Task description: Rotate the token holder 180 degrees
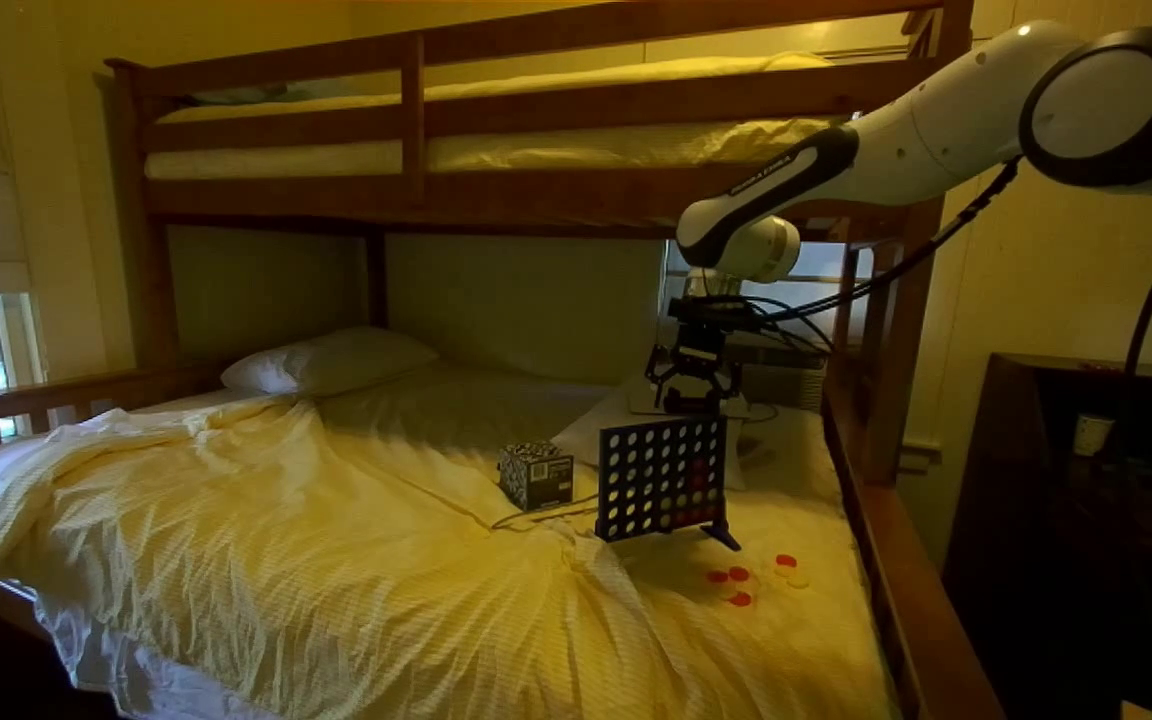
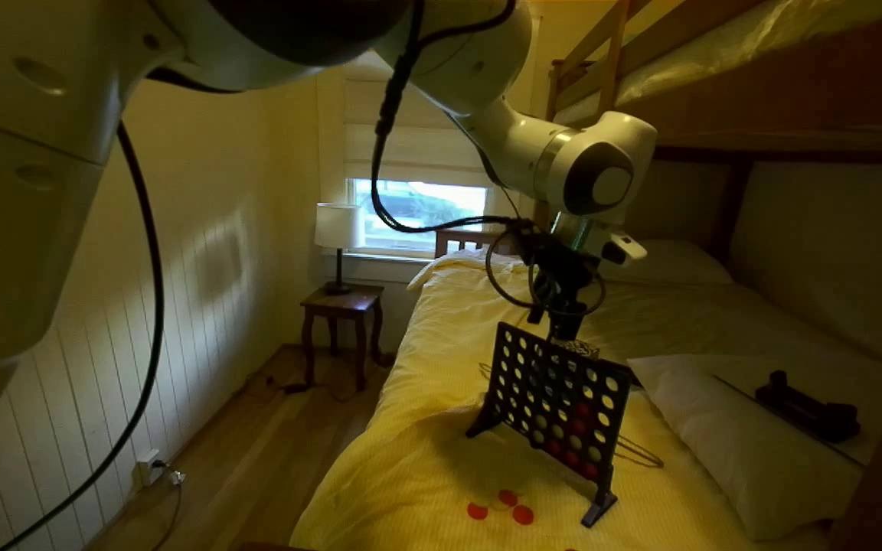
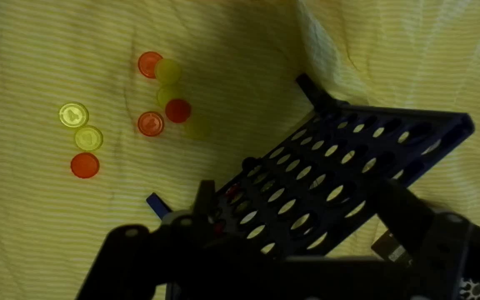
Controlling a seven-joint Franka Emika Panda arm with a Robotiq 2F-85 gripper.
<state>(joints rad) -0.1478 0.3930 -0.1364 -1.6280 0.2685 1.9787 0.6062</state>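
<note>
The token holder [image 1: 663, 478] is a dark upright grid board with round holes. It stands on small feet on the yellow bedding; it also shows in an exterior view [image 2: 560, 398] and the wrist view [image 3: 298, 183]. Several red and pale tokens sit in its lower slots near one end. My gripper [image 1: 693, 398] points down just above the board's top edge, and shows in an exterior view [image 2: 550, 323]. In the wrist view its fingers [image 3: 294, 191] are wide apart, with the board seen between and beneath them. Nothing is gripped. Whether a finger touches the board cannot be told.
Loose red tokens [image 1: 739, 599] and yellow ones [image 3: 88, 138] lie on the bedding beside the board. A small dark patterned box [image 1: 536, 477] stands nearby. A white pillow [image 2: 762, 451] and a black object [image 2: 808, 409] lie alongside. A wooden bed rail [image 1: 921, 600] borders the bed.
</note>
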